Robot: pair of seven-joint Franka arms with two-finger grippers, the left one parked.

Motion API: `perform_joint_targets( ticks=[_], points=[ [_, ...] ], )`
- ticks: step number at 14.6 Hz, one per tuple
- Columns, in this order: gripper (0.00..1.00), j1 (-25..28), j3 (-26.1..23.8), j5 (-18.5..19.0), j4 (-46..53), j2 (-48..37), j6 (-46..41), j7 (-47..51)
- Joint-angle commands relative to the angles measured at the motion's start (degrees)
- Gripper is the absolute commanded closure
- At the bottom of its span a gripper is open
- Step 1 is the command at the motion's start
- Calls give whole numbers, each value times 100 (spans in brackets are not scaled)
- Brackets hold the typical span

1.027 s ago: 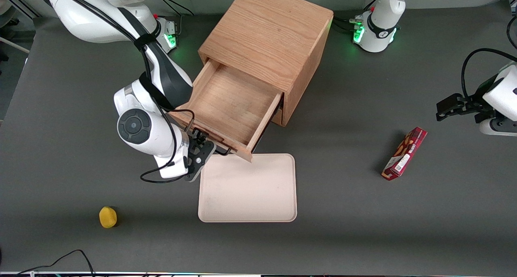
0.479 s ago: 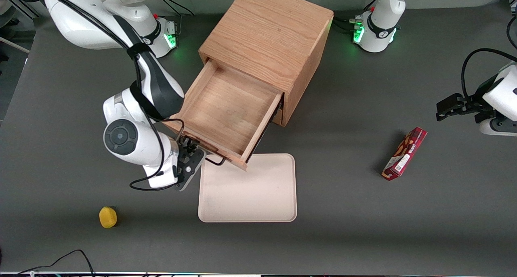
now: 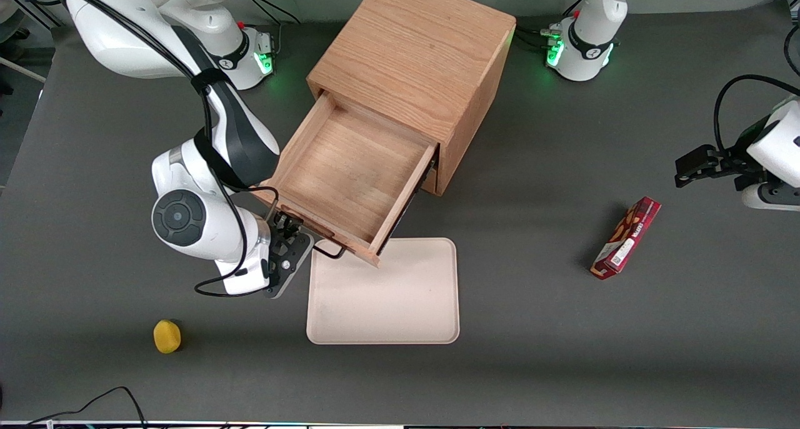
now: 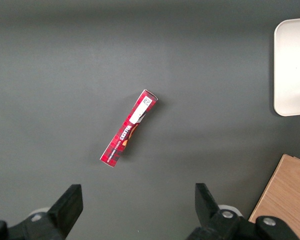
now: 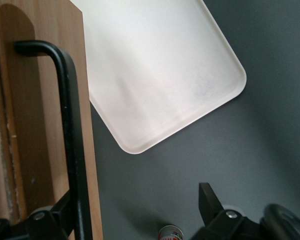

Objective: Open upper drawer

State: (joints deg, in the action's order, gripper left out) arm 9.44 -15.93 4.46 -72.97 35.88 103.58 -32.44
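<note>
A: Since a second ago, the upper drawer (image 3: pixel 350 176) has slid further out of the oak cabinet (image 3: pixel 415 66); the right arm has drawn back with it.

B: And the gripper (image 3: pixel 294 232)?

A: It sits at the black handle (image 5: pixel 72 145), at the drawer front, just beside the cream tray (image 3: pixel 384 291); its jaws stand spread, one on each side of the bar, not clenched.

B: So how far along?

A: Nearly done, by the look; the drawer's bare floor shows almost whole; only letting go and retreating seems left.
</note>
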Motion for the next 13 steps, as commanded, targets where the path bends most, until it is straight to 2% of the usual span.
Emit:
perform_joint_targets(
  ticks=[1, 9, 13],
  points=[
    [0, 58, 2, -68, 363, 147, -285, -70],
    [0, 129, -33, -288, 1030, 130, -1057, 27],
    [0, -46, -7, -420, 1057, -457, -1550, -34]
  ],
)
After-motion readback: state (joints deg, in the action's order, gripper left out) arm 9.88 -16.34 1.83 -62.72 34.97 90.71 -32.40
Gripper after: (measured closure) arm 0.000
